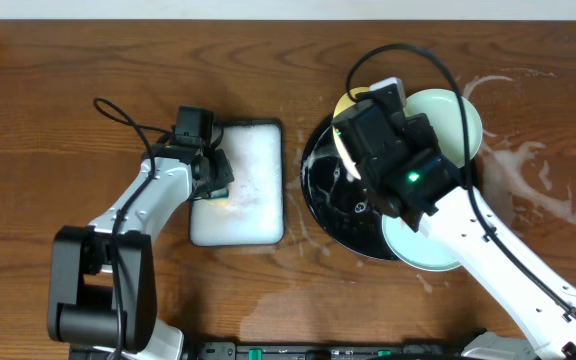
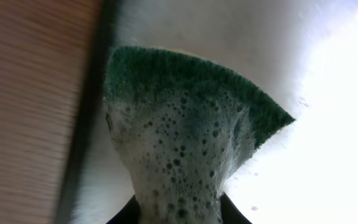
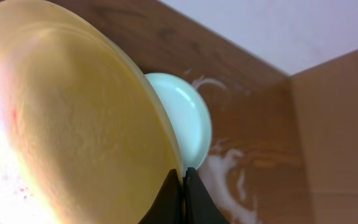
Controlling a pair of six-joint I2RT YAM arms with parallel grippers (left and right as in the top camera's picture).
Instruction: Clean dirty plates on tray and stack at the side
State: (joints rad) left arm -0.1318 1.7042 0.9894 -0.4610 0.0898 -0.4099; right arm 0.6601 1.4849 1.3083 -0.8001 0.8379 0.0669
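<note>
Gripping the rim of the yellow plate (image 3: pixel 73 124), the right pincer (image 3: pixel 183 180) has its fingers pressed all but together, with only the thin edge between them. The plate stands tipped up nearly on edge instead of lying flat. A few faint reddish specks show low on the broad face turned to the wrist camera, so it looks not yet clean. The left pincer (image 2: pixel 179 214) is closed narrowly on a green-backed sponge (image 2: pixel 185 143), squeezed at the waist and coated in bubbly lather, which hangs over the white foam tray (image 1: pixel 258 190) at the left of the surface (image 1: pixel 48 100). From overhead the held plate hangs above the far-left part of the black tray (image 1: pixel 326 200), showing as a thin yellow arc that runs roughly front to back. One flat face therefore seems to look leftward, toward the sponge arm. That is the relation the next move turns on: the sponge lies to the left of the plate, well apart, with the foam tray's right edge and the black tray's rim between them. The left arm is the one placed to carry it across, and the right arm need only keep the plate steady. The near mint plate (image 1: pixel 418 250) lies on the black tray's front edge, partly under the right arm. The far mint plate (image 1: pixel 458 120) rests at the tray's far right rim, and beyond it soapy streaks (image 1: pixel 528 170) mark the wood.
</note>
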